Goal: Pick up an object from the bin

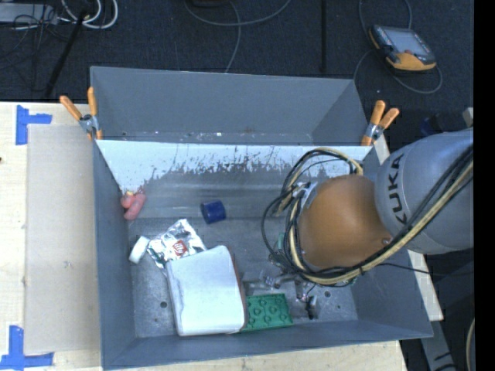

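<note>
My gripper [300, 291] is low in the bin's front right part, mostly hidden under the arm's orange cover. Its metal tip sits right at the upper right edge of a flat green studded building plate [265, 314], which lies on the bin floor by the front wall. Whether it touches the plate I cannot tell. A white folded box-like thing [204, 292] lies just left of the plate and overlaps its left edge.
A crumpled white wrapper with a red and green print [175, 245] lies behind the white thing. A small blue block [213, 211] sits mid-bin and a pink lump [133, 204] by the left wall. The arm and its cables cover the right side.
</note>
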You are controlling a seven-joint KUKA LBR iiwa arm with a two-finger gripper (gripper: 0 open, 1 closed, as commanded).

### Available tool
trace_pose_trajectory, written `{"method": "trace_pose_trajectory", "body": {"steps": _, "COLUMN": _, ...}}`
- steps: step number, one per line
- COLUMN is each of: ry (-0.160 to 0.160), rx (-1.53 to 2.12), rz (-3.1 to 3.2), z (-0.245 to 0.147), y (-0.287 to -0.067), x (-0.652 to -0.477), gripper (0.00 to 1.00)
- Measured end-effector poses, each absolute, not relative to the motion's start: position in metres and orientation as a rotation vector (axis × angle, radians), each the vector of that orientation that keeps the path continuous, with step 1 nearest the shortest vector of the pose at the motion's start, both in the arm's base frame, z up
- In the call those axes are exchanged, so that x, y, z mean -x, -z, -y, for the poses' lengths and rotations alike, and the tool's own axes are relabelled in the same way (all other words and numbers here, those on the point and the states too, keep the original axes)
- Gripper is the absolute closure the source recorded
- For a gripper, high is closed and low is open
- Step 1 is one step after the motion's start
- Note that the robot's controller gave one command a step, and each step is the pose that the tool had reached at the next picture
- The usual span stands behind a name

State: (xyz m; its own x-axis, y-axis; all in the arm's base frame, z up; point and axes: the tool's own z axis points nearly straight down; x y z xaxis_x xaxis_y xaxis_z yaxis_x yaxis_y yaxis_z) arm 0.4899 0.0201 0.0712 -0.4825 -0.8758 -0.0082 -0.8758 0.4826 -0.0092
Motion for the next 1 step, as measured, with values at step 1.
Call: {"method": "trace_pose_trajectory", "body": {"steps": 1, "ry": 0.006, "rx": 1.633, "rz": -2.671, "z": -0.044, "y": -0.0714, "x": -0.4814, "gripper": 0.0}}
